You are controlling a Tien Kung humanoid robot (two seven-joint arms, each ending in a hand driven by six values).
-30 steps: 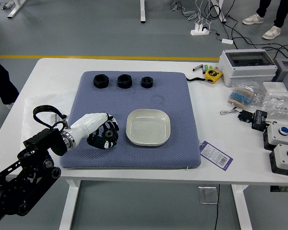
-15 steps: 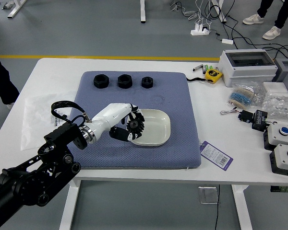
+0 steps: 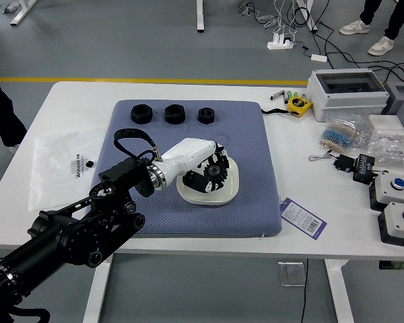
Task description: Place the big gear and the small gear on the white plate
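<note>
Left robot hand (image 3: 187, 156) and its toothed gear (image 3: 216, 172) have moved rightward, from the plate's left side to above it. Gear clamped in the fingers; cannot tell if it touches the white plate (image 3: 207, 199). Nothing released there yet, by my reading; neither gear counts as placed. Small dark piece (image 3: 89, 163) by the plastic bag (image 3: 59, 168): maybe the small gear, too small to tell. Held gear: black, round, notched rim, lighter hub, face towards camera.
</note>
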